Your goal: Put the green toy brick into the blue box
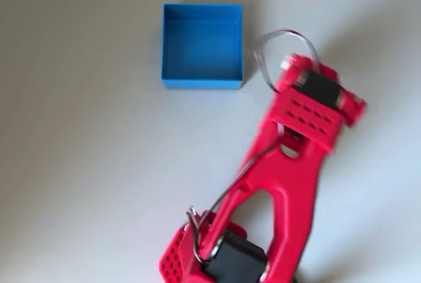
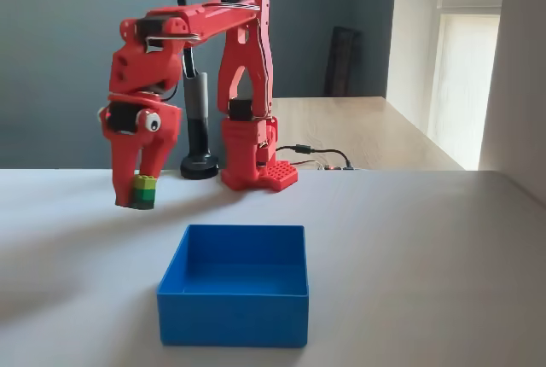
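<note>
Pale grey tabletop (image 2: 426, 239) fills the foreground of the fixed view, with a dark blue-grey wall behind it and a bright window off to the right. On that surface sits the blue box (image 2: 235, 294), open and with its floor bare; in the overhead view the blue box (image 1: 202, 46) lies toward the top, with the red arm (image 1: 289, 164) reaching up from the bottom edge to its right.

In the fixed view the gripper (image 2: 141, 192) hangs above the table, pointing down, to the left of the box and farther back — not over it. Its two red fingers are closed on the green toy brick (image 2: 145, 192), which sits between the fingertips at their lower end, lime studs at the top and a darker band beneath. The brick is clear of the table, held off the surface, apart from the box's rim.

Behind the arm stands a black post on a round foot (image 2: 199, 141).
</note>
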Tool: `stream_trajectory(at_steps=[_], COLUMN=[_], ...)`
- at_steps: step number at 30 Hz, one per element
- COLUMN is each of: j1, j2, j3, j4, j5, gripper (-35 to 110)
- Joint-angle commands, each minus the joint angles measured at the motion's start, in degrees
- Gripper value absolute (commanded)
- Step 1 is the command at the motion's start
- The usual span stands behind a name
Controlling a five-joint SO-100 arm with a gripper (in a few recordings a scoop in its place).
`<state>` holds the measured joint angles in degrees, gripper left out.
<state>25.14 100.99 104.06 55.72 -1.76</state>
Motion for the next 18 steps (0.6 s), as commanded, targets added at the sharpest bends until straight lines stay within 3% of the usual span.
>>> stream_trajectory(at_steps=[1, 8, 18], j1=[-6.77, -17.14, -21.18], j2=[2.11, 2.02, 0.79], j3=[-4.66, -5.19, -7.56], j4=[0.18, -3.34, -8.26], j5=[-2.81, -6.50, -5.98], gripper=[0, 0, 0])
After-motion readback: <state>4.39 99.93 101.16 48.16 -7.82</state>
